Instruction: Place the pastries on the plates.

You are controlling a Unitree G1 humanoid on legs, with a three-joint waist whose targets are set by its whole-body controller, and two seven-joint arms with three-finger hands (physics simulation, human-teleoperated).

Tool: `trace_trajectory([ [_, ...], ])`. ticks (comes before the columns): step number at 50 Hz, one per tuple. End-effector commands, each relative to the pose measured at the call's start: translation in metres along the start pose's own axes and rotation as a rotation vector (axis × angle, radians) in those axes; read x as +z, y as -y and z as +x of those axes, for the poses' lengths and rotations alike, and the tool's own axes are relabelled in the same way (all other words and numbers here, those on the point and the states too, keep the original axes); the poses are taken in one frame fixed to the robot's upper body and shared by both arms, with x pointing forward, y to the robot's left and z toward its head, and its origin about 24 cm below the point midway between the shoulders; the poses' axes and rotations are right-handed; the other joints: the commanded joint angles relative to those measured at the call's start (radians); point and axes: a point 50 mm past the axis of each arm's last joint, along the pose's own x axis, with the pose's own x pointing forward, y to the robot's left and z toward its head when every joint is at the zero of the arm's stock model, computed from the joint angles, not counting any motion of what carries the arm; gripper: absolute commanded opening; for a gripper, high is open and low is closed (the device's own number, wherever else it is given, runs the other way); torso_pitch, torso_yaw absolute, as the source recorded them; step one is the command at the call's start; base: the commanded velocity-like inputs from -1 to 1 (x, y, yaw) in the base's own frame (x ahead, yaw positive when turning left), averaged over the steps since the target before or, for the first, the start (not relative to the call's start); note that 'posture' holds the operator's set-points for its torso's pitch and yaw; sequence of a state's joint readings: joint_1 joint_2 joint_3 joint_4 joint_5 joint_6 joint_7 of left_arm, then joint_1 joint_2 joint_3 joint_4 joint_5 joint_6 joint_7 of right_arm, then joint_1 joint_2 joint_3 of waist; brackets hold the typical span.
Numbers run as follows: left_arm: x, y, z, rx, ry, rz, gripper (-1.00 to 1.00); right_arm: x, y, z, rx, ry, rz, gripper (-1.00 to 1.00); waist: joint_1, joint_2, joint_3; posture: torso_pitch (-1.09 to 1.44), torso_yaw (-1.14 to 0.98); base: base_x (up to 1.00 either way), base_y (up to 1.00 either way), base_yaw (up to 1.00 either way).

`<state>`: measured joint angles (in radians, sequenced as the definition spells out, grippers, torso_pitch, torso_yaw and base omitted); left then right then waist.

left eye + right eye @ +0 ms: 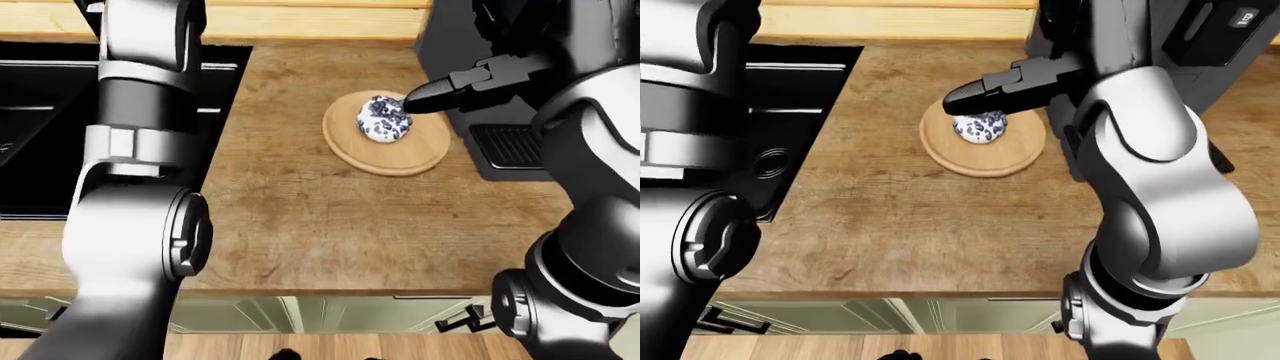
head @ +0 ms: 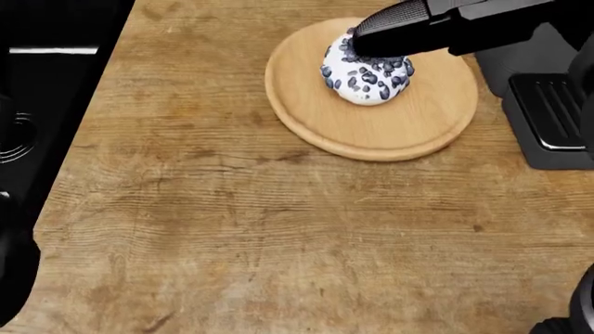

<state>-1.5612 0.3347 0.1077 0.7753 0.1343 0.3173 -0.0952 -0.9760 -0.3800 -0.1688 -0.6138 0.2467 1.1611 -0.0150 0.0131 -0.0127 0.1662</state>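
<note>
Sink (image 1: 40,112): black basin, set into the counter at the far left of the left-eye view.
Left arm (image 1: 140,187): raised upright at the left of the left-eye view, well apart from the plate; the hand sat above the frame edge, so whether its fingers were open or closed could not be told.
Counter (image 2: 278,236): worn wooden top, bare across the near part of the head view.
Plate (image 2: 409,136): round wooden plate, far right of centre on the counter, just beside the dark appliance.
Pastry (image 2: 367,75): white, dotted with dark pieces; sat on the plate, towards its far side.
Right hand (image 2: 409,31): reached in from the right; one dark finger hung in the air well above the counter, overlapping the pastry in some views but not touching it. Only that finger showed clearly.
Appliance (image 1: 510,146): dark machine with a ribbed tray, right of the plate.
Step in hand, judged: drawing the left arm away, the pastry already let go on the plate.
Doing it well, judged: keep the arm and both hands clear of the plate, so the pastry neither rolled nor slid off the rim.
</note>
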Motion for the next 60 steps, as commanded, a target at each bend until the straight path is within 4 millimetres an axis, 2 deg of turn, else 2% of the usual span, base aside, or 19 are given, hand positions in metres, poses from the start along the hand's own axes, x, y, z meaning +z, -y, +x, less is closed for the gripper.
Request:
trace_trajectory([
  [1, 0.029, -0.01, -0.008, 0.02, 0.071, -0.007, 1.0, 0.016, 0.003, -0.002, -0.026, 0.086, -0.009, 1.0, -0.001, 0.004, -0.053, 0.25, 0.0, -0.34, 0.0, 0.0],
  [14, 0.04, -0.031, -0.056, 0.057, 0.062, -0.012, 1.0, 0.012, 0.001, 0.002, -0.025, 0.081, -0.009, 1.0, 0.001, 0.004, -0.041, 0.25, 0.0, -0.37, 0.0, 0.0],
  [18, 0.043, -0.034, -0.068, 0.071, 0.083, -0.048, 1.0, 0.005, 0.0, 0.0, -0.029, 0.071, 0.001, 1.0, 0.003, 0.039, -0.033, 0.25, 0.0, -0.37, 0.0, 0.0],
  [20, 0.04, -0.038, -0.078, 0.103, 0.078, -0.081, 1.0, -0.003, -0.005, -0.001, -0.026, 0.06, 0.016, 1.0, 0.0, 0.097, -0.045, 0.25, 0.0, -0.38, 0.0, 0.0],
  [21, 0.035, -0.039, -0.086, 0.109, 0.068, -0.08, 1.0, -0.008, -0.007, -0.002, -0.017, 0.057, 0.014, 1.0, 0.006, 0.067, -0.037, 0.25, 0.0, -0.38, 0.0, 0.0],
  [24, 0.028, -0.041, -0.102, 0.116, 0.072, -0.096, 1.0, -0.012, -0.011, 0.0, -0.005, 0.062, 0.013, 1.0, 0.006, 0.068, -0.045, 0.25, 0.0, -0.26, 0.0, 0.0],
  [26, 0.019, -0.04, -0.113, 0.114, 0.072, -0.118, 1.0, -0.014, -0.014, -0.002, 0.001, 0.066, 0.013, 1.0, -0.001, 0.048, 0.0, 0.25, 0.0, -0.01, 0.0, 0.0],
  [28, 0.009, -0.039, -0.124, 0.114, 0.059, -0.113, 1.0, -0.022, -0.017, -0.007, 0.007, 0.06, 0.019, 1.0, -0.008, 0.034, 0.019, 0.25, 0.0, 0.0, 0.0, 0.0],
  [32, 0.01, -0.049, -0.135, 0.163, 0.077, -0.126, 1.0, -0.026, -0.016, -0.013, 0.005, 0.056, 0.032, 1.0, 0.001, 0.002, 0.009, 0.25, 0.0, 0.0, 0.03, 0.0],
  [33, 0.005, -0.048, -0.138, 0.164, 0.08, -0.131, 1.0, -0.029, -0.018, -0.013, 0.006, 0.054, 0.029, 1.0, -0.003, -0.028, 0.001, 0.25, 0.0, 0.0, 0.27, 0.0],
  [34, 0.001, -0.047, -0.139, 0.166, 0.07, -0.141, 1.0, -0.031, -0.018, -0.014, 0.006, 0.052, 0.03, 1.0, -0.001, -0.088, -0.008, 0.25, 0.0, 0.0, 0.27, 0.0],
  [35, -0.004, -0.046, -0.142, 0.165, 0.073, -0.139, 1.0, -0.032, -0.017, -0.015, -0.001, 0.053, 0.041, 1.0, 0.001, -0.056, 0.006, 0.25, 0.0, 0.0, 0.28, 0.0],
  [38, -0.012, -0.047, -0.149, 0.19, 0.053, -0.155, 1.0, -0.036, -0.019, -0.019, -0.005, 0.05, 0.041, 1.0, 0.006, -0.049, -0.032, 0.25, 0.0, 0.0, 0.27, 0.0],
  [44, -0.028, -0.05, -0.156, 0.214, 0.029, -0.174, 1.0, -0.042, -0.025, -0.019, 0.014, 0.055, 0.061, 1.0, -0.007, 0.021, -0.013, 0.25, 0.0, 0.0, 0.28, 0.0],
  [47, -0.037, -0.048, -0.16, 0.225, 0.012, -0.174, 1.0, -0.045, -0.024, -0.019, 0.005, 0.06, 0.081, 1.0, -0.023, 0.069, -0.017, 0.25, 0.0, 0.01, 0.33, 0.0],
  [49, -0.039, -0.046, -0.16, 0.22, 0.011, -0.157, 1.0, -0.049, -0.024, -0.021, 0.004, 0.059, 0.078, 1.0, -0.034, 0.125, -0.034, 0.25, 0.0, 0.03, 0.37, 0.0],
  [50, -0.038, -0.047, -0.161, 0.224, 0.012, -0.15, 1.0, -0.049, -0.023, -0.022, 0.003, 0.058, 0.076, 1.0, -0.027, 0.089, -0.022, 0.25, 0.0, 0.03, 0.38, 0.0],
  [52, -0.038, -0.048, -0.162, 0.234, 0.02, -0.155, 1.0, -0.049, -0.021, -0.024, -0.002, 0.059, 0.077, 1.0, -0.029, 0.088, -0.016, 0.25, 0.0, 0.03, 0.38, 0.0],
  [60, -0.039, -0.046, -0.164, 0.235, 0.027, -0.14, 1.0, -0.045, -0.021, -0.025, -0.003, 0.067, 0.076, 1.0, -0.034, 0.0, -0.014, 0.25, 0.0, 0.04, 0.39, 0.0],
])
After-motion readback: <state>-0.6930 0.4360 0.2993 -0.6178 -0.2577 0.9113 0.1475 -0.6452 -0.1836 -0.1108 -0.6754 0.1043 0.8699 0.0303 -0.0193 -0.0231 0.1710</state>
